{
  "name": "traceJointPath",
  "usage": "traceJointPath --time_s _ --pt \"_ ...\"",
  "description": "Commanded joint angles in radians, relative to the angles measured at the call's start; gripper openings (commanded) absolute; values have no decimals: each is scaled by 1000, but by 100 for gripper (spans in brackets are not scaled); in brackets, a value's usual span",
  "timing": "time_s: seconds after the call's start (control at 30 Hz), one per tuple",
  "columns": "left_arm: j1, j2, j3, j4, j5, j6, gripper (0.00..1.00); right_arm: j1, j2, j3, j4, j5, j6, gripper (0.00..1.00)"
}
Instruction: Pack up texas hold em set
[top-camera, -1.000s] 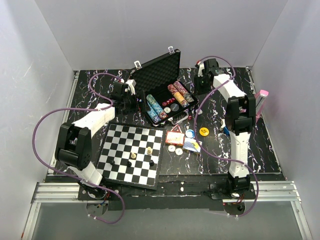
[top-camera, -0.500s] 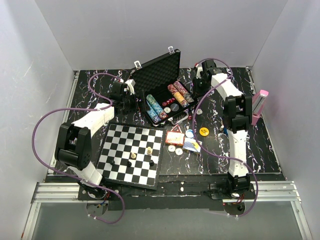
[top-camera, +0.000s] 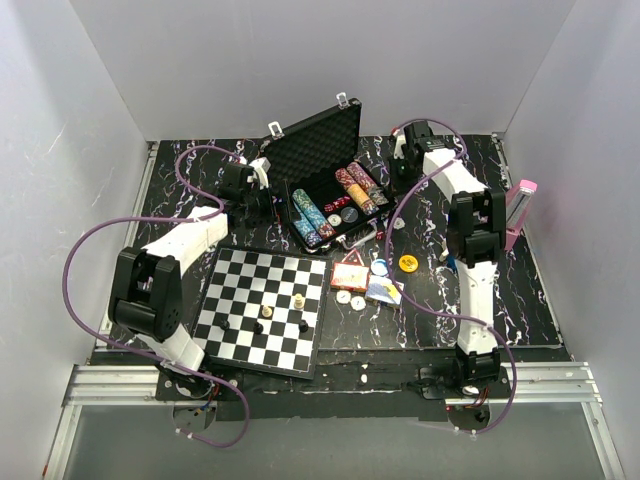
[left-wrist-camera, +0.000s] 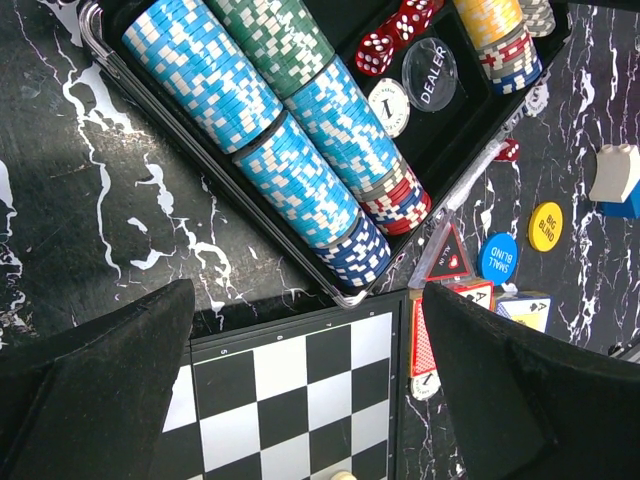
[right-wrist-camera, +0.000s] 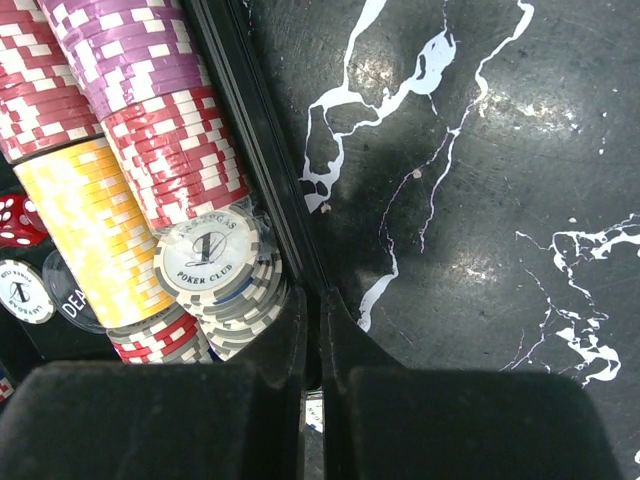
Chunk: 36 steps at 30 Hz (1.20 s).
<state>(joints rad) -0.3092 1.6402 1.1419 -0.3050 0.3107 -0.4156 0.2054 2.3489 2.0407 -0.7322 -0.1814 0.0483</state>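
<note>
The black briefcase (top-camera: 316, 134) lies open at the table's back, its tray holding coloured poker chip rows (top-camera: 325, 212), red dice (left-wrist-camera: 385, 45) and a dealer button (left-wrist-camera: 430, 72). My right gripper (top-camera: 399, 176) is at the tray's right side. In the right wrist view it (right-wrist-camera: 312, 300) is shut on the case's thin side wall (right-wrist-camera: 255, 130), next to red, purple and yellow chips (right-wrist-camera: 150, 110). My left gripper (left-wrist-camera: 310, 300) hangs wide open and empty above the tray's near-left corner. Card decks (top-camera: 350, 275), a yellow button (top-camera: 408, 263) and a blue button (top-camera: 379, 267) lie loose in front of the case.
A chessboard (top-camera: 265, 305) with a few pieces lies front left, touching the case's corner. A pink metronome (top-camera: 520, 208) stands at the right edge. White walls enclose the table on three sides. Small white round buttons (top-camera: 350, 297) lie near the decks.
My right gripper has closed from part open to shut at the case's right wall and shifted slightly down. The left arm has not moved.
</note>
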Motion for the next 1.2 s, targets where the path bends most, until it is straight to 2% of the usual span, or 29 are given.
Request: traceJointPath --time_s 0.0,0.6,0.77,0.83,0.87,0.97,1.07,1.17 --pt "9 -63 22 18 21 -5 98 8 -81 -150 -36 59 76 1" --pt "10 -131 7 27 36 -14 98 8 -373 -602 134 149 303 1" --pt "10 -164 2 18 34 -5 98 8 -425 -616 165 148 331 1" --pt "10 -186 2 4 19 9 98 8 -451 -590 151 174 326 11" --pt "10 -204 -1 0 7 20 98 8 -468 -579 148 177 323 24" --pt "10 -255 -7 -32 -21 55 98 8 -543 -565 145 212 311 45" --pt "9 -304 -30 -52 -64 90 98 17 -641 -614 203 191 291 54" --pt "10 -335 -45 -65 -94 113 98 41 -709 -692 246 132 272 55"
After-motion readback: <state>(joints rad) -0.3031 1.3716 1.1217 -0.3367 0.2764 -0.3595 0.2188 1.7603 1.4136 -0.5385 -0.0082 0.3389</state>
